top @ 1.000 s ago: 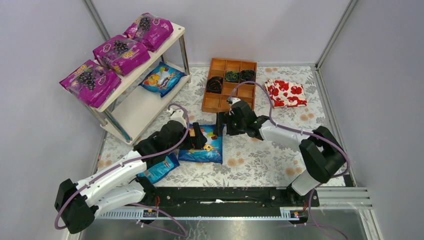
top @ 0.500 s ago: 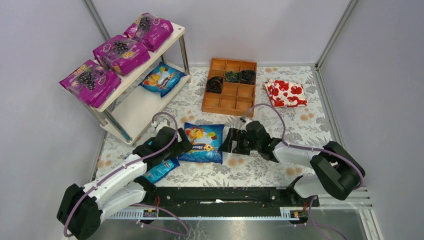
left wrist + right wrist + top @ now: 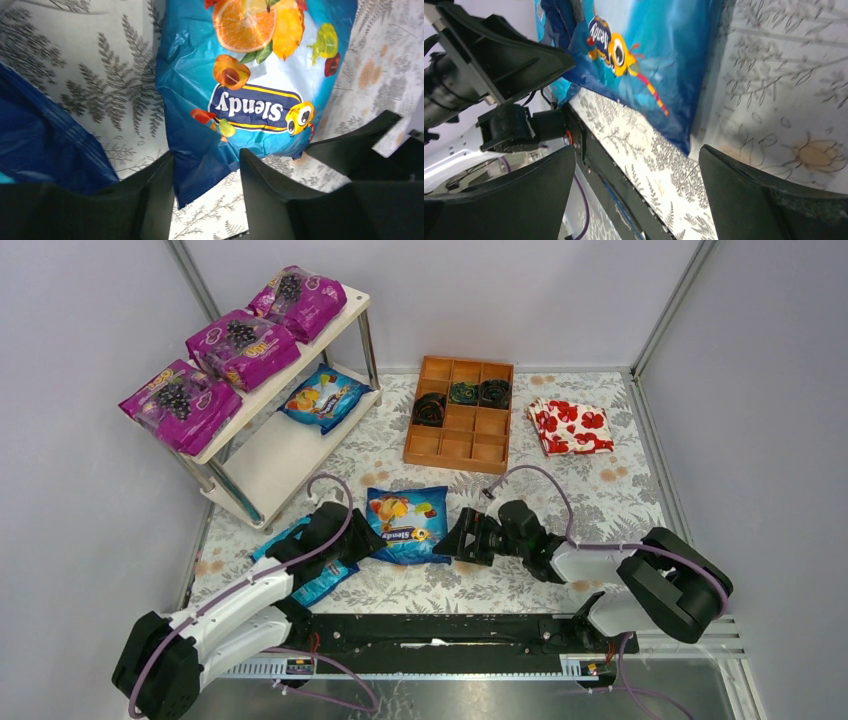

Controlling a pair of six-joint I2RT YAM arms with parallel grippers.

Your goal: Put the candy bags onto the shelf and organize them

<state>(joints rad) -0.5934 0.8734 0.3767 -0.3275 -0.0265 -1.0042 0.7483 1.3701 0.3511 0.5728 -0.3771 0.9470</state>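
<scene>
A blue candy bag (image 3: 405, 525) lies flat on the bench (image 3: 560, 490), in the middle, between the two arms. It has an orange, some sweets and the word "Slendy" on it.

The left claw (image 3: 360, 543) is at the bag's near left corner. In the left wrist view its fingers (image 3: 155, 200) are apart. The bag's corner lies in the gap between them, low on the bench. A bit of bench shows beside the right finger, so the bag is not squeezed.

The right claw (image 3: 450, 543) is just beside the bag's right edge. Its fingers (image 3: 769, 200) are wide apart, and the bag lies just in front of the gap.

A second blue bag (image 3: 322, 580) lies on the bench under the left arm, partly hidden by it.

The shelf (image 3: 275, 455) stands at the far left. Three purple bags (image 3: 243, 345) sit in a row on its top board. A third blue bag (image 3: 323, 397) lies on the low board, at the far end.

Behind the middle bag is a wooden tray (image 3: 455, 445) with little boxes in it. Dark rolls (image 3: 431, 408) sit in three of the boxes. A white cloth (image 3: 572, 426) with red flowers lies folded just to the right of the tray.
</scene>
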